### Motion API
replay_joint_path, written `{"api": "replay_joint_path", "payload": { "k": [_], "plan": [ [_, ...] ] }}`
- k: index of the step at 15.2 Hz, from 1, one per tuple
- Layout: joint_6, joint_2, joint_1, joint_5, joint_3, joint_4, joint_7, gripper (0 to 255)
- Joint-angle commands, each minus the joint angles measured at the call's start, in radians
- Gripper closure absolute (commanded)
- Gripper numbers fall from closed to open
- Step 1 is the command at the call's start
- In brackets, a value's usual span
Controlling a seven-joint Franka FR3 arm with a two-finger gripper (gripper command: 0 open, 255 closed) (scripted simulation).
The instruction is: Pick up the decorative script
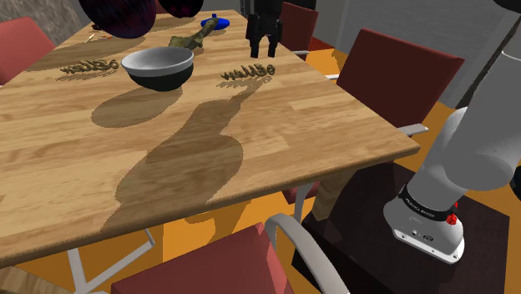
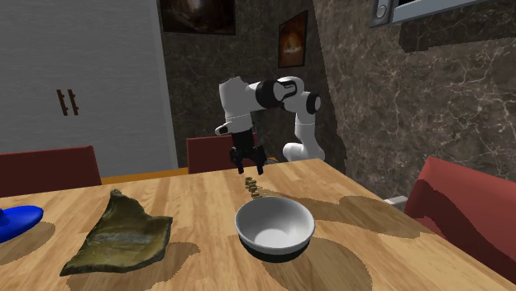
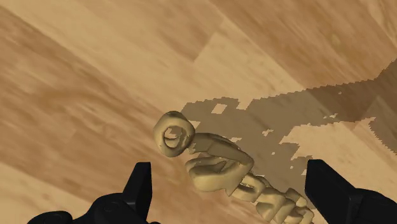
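Note:
The decorative script (image 1: pixel 248 75) is a tan row of cursive letters lying flat on the wooden table (image 1: pixel 275 142), beside the bowl. A second, similar script (image 1: pixel 83 67) lies further toward the shoulder view's left. My black gripper (image 1: pixel 261 52) hangs open just above the nearer script (image 2: pixel 255 191). In the wrist view the script (image 3: pixel 216 168) runs between the two spread fingers (image 3: pixel 140 184), and neither one touches it. Its far end drops out of the picture near the other finger.
A dark bowl with a pale inside (image 1: pixel 158 67) stands close to the script. Further back lie an olive, crumpled object (image 1: pixel 194 35) and a blue item (image 1: pixel 215 22). Dark red chairs (image 1: pixel 392 75) ring the table, and the arm's shadow crosses the wood.

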Motion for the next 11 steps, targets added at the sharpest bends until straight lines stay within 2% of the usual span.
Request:
{"api": "replay_joint_path", "payload": {
  "k": [1,10,11],
  "plan": [
    [-0.016,0.053,0.006,0.020,0.007,0.069,-0.007,0],
    [0.086,0.041,0.009,0.021,0.009,-0.047,-0.029,0],
    [0.086,0.040,0.008,0.021,0.009,-0.049,-0.030,255]
  ]
}}
